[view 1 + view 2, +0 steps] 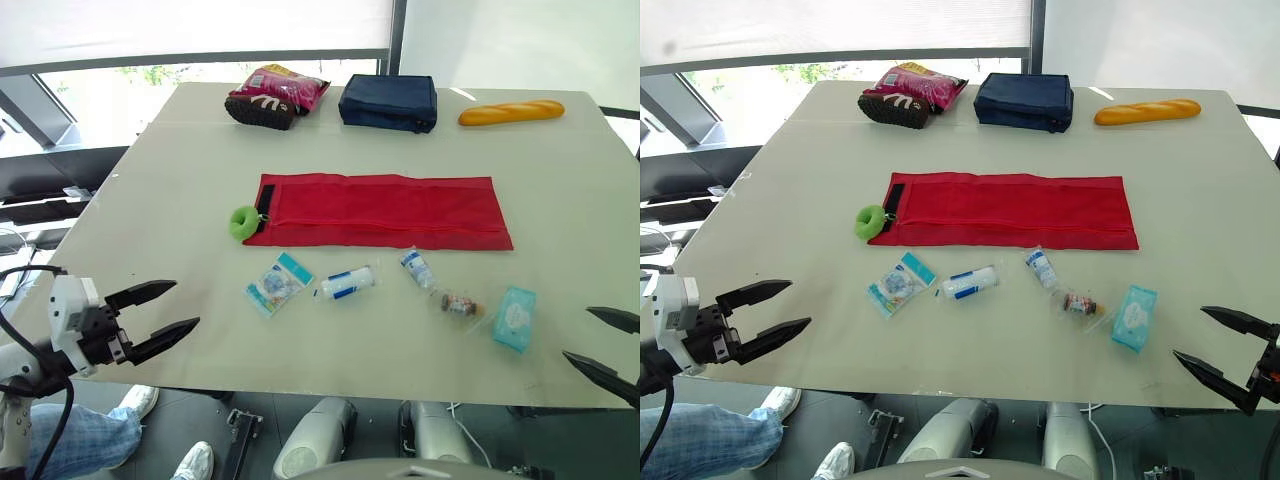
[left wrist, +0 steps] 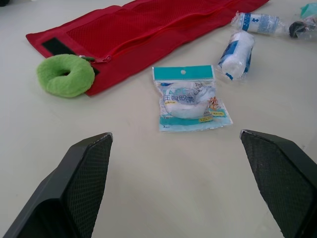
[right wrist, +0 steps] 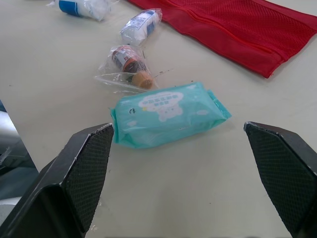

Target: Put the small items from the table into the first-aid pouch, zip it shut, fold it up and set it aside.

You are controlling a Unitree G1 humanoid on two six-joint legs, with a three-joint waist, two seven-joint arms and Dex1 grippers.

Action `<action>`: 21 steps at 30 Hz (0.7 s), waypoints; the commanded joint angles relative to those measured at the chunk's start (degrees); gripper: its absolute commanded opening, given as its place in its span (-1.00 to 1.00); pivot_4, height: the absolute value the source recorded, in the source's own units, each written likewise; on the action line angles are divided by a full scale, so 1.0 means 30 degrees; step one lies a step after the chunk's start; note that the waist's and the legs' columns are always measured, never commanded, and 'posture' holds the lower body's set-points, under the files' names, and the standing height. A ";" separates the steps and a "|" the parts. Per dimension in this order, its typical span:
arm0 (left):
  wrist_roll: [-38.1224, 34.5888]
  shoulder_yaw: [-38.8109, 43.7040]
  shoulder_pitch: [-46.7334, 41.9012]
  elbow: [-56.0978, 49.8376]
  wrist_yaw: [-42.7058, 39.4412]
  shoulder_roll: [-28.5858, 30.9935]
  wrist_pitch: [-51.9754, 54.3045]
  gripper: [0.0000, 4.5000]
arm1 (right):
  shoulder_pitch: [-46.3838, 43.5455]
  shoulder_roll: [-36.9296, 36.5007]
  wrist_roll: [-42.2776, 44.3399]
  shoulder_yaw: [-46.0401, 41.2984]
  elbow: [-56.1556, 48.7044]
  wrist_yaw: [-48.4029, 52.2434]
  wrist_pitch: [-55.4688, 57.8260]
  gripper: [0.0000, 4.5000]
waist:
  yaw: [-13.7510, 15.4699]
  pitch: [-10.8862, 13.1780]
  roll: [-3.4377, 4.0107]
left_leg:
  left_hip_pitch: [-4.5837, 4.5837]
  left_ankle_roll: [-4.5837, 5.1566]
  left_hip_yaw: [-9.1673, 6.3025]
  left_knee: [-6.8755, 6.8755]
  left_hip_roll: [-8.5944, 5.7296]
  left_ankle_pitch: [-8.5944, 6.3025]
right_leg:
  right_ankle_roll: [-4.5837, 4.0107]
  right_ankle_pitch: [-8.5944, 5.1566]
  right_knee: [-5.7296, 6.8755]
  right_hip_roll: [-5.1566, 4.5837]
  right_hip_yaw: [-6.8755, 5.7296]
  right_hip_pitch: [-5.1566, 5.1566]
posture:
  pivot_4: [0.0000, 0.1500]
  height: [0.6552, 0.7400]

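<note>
The red first-aid pouch (image 1: 380,210) lies unfolded flat in the middle of the table, with a green ring (image 1: 244,222) at its left end. In a row in front of it lie a teal-topped packet (image 1: 277,283), a bandage roll (image 1: 347,284), a small wrapped roll (image 1: 417,268), a small bagged bottle (image 1: 461,304) and a teal wipes pack (image 1: 514,318). My left gripper (image 1: 166,310) hangs open at the table's front left edge, facing the packet (image 2: 190,100). My right gripper (image 1: 602,345) is open at the front right, facing the wipes pack (image 3: 168,114).
At the far edge of the table sit a pink snack bag (image 1: 288,87) with a brown shoe (image 1: 260,110) against it, a navy pouch (image 1: 388,102) and a bread loaf (image 1: 511,112). A person's jeans and white shoes (image 1: 140,402) are on the floor below the left gripper.
</note>
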 commanded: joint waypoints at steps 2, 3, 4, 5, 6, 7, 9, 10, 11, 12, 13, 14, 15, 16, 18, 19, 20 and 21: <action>-0.0149 0.0102 -0.0333 0.0164 -0.0009 0.0207 -0.0254 0.95 | 0.0060 0.0185 0.0398 -0.0995 0.0221 0.0425 -0.0730 1.00 | 0.0007 0.0000 0.0000 | 0.0000 0.0000 -0.0001 0.0000 0.0000 0.0000 | 0.0002 -0.0001 0.0000 0.0000 0.0000 0.0000 | 1.00 0.75; -0.0141 0.0068 -0.0382 0.0196 0.0022 0.0187 -0.0248 0.95 | 0.0059 0.0215 0.0385 -0.0985 0.0368 0.0527 -0.0861 1.00 | 0.0007 0.0000 0.0000 | 0.0000 0.0001 -0.0001 0.0000 0.0000 0.0000 | 0.0002 0.0000 0.0000 0.0001 0.0000 0.0000 | 1.00 0.75; -0.0139 0.0036 -0.0417 0.0196 0.0040 0.0165 -0.0251 0.95 | 0.0011 0.0206 0.0377 -0.0959 0.0513 0.0603 -0.0952 1.00 | 0.0008 0.0000 0.0000 | 0.0000 0.0001 -0.0001 0.0000 0.0000 0.0000 | 0.0003 0.0000 0.0000 0.0002 0.0000 0.0000 | 1.00 0.75; -0.0142 0.0023 -0.0423 0.0191 0.0037 0.0156 -0.0260 0.95 | -0.0027 0.0190 0.0377 -0.0937 0.0591 0.0642 -0.1003 1.00 | 0.0008 0.0000 0.0000 | 0.0001 0.0000 -0.0001 0.0000 0.0000 0.0000 | 0.0001 0.0001 0.0000 0.0002 0.0000 0.0000 | 1.00 0.75; -0.0150 0.0023 -0.0397 0.0156 0.0046 0.0126 -0.0278 0.95 | -0.0053 0.0196 0.0370 -0.0912 0.0674 0.0693 -0.1078 1.00 | 0.0010 0.0000 0.0000 | 0.0000 0.0000 -0.0001 0.0000 0.0000 0.0000 | 0.0003 0.0003 0.0000 0.0003 0.0000 0.0000 | 1.00 0.75; -0.0171 0.0046 -0.0343 0.0110 0.0041 0.0098 -0.0290 0.95 | -0.0056 0.0212 0.0372 -0.0893 0.0733 0.0737 -0.1151 1.00 | 0.0002 0.0000 0.0000 | 0.0000 0.0000 0.0000 0.0000 0.0000 0.0000 | 0.0004 0.0003 -0.0001 0.0003 0.0002 0.0000 | 1.00 0.75; -0.0225 0.0112 -0.0218 -0.0003 0.0034 0.0062 -0.0277 0.95 | -0.0105 0.0250 0.0455 -0.0865 0.0804 0.0755 -0.1222 1.00 | -0.0003 0.0000 0.0000 | 0.0000 0.0001 0.0001 0.0000 0.0000 -0.0001 | 0.0003 0.0003 -0.0001 0.0003 0.0003 -0.0001 | 1.00 0.75; -0.0245 0.0132 -0.0187 -0.0045 0.0037 0.0053 -0.0267 0.95 | -0.0170 0.0276 0.0546 -0.0859 0.0809 0.0724 -0.1194 1.00 | -0.0003 0.0000 0.0000 | 0.0001 0.0002 0.0001 -0.0001 0.0000 -0.0001 | 0.0003 0.0003 -0.0001 0.0003 0.0004 -0.0001 | 1.00 0.75; -0.0266 0.0132 -0.0179 -0.0079 0.0049 0.0048 -0.0240 0.95 | -0.0291 0.0323 0.0689 -0.0831 0.0747 0.0635 -0.1108 1.00 | -0.0001 0.0000 0.0000 | 0.0001 0.0001 0.0000 -0.0001 0.0001 -0.0001 | 0.0003 0.0002 0.0000 0.0004 0.0004 -0.0002 | 1.00 0.75; -0.0293 0.0123 -0.0196 -0.0119 0.0073 0.0058 -0.0196 0.95 | -0.0418 0.0338 0.0793 -0.0797 0.0671 0.0567 -0.1034 1.00 | -0.0002 0.0000 0.0000 | 0.0001 0.0001 0.0001 -0.0001 0.0001 -0.0001 | 0.0004 0.0001 0.0000 0.0004 0.0005 -0.0002 | 1.00 0.75; -0.0336 0.0098 -0.0211 -0.0179 0.0087 0.0044 -0.0168 0.95 | -0.0540 0.0337 0.0855 -0.0701 0.0546 0.0555 -0.0999 1.00 | 0.0002 0.0000 0.0000 | 0.0001 0.0001 0.0001 -0.0001 0.0001 -0.0001 | 0.0004 0.0000 0.0000 0.0004 0.0006 -0.0002 | 1.00 0.75; -0.0383 0.0088 -0.0206 -0.0271 0.0101 0.0033 -0.0134 0.95 | -0.0642 0.0336 0.0922 -0.0616 0.0341 0.0523 -0.0948 1.00 | 0.0004 0.0001 0.0002 | 0.0001 0.0001 0.0001 -0.0001 0.0001 -0.0001 | 0.0003 0.0000 0.0000 0.0004 0.0005 -0.0002 | 1.00 0.75; -0.0422 0.0043 -0.0242 -0.0366 0.0130 0.0006 -0.0114 0.95 | -0.0779 0.0322 0.1002 -0.0526 0.0176 0.0488 -0.0870 1.00 | 0.0008 0.0000 0.0000 | 0.0001 0.0001 0.0003 -0.0001 0.0001 -0.0001 | 0.0004 0.0000 0.0000 0.0003 0.0009 -0.0002 | 1.00 0.75; -0.0475 0.0005 -0.0317 -0.0469 0.0178 -0.0017 -0.0078 0.95 | -0.0938 0.0300 0.1144 -0.0442 -0.0048 0.0380 -0.0698 1.00 | 0.0007 0.0000 0.0000 | 0.0001 0.0001 0.0001 0.0000 0.0001 -0.0001 | 0.0002 0.0001 0.0000 0.0005 0.0008 -0.0002 | 1.00 0.75; -0.0571 -0.0086 -0.0491 -0.0699 0.0316 -0.0057 0.0034 0.95 | -0.1280 0.0215 0.1345 -0.0210 -0.0507 0.0224 -0.0451 1.00 | 0.0011 0.0001 0.0001 | 0.0000 0.0002 0.0001 -0.0001 0.0001 -0.0001 | 0.0003 0.0002 0.0000 0.0005 0.0008 -0.0003 | 1.00 0.75; -0.0606 -0.0107 -0.0544 -0.0777 0.0364 -0.0060 0.0091 0.95 | -0.1385 0.0179 0.1379 -0.0131 -0.0680 0.0188 -0.0372 1.00 | 0.0010 0.0001 0.0002 | -0.0001 0.0002 0.0001 -0.0001 0.0001 -0.0001 | 0.0003 0.0002 0.0000 0.0005 0.0008 -0.0003 | 1.00 0.75; -0.0595 -0.0178 -0.0636 -0.0819 0.0407 -0.0044 0.0128 0.95 | -0.1510 0.0150 0.1471 -0.0016 -0.0968 0.0149 -0.0210 1.00 | 0.0001 0.0001 0.0002 | 0.0000 0.0002 0.0001 -0.0001 0.0001 -0.0001 | 0.0003 0.0003 0.0000 0.0005 0.0008 -0.0004 | 1.00 0.75; -0.0583 -0.0227 -0.0696 -0.0838 0.0436 -0.0029 0.0153 0.95 | -0.1590 0.0144 0.1529 0.0043 -0.1169 0.0124 -0.0071 1.00 | 0.0004 0.0001 0.0001 | 0.0000 0.0002 0.0003 -0.0001 0.0001 -0.0001 | 0.0007 0.0005 0.0001 0.0004 0.0009 -0.0004 | 1.00 0.75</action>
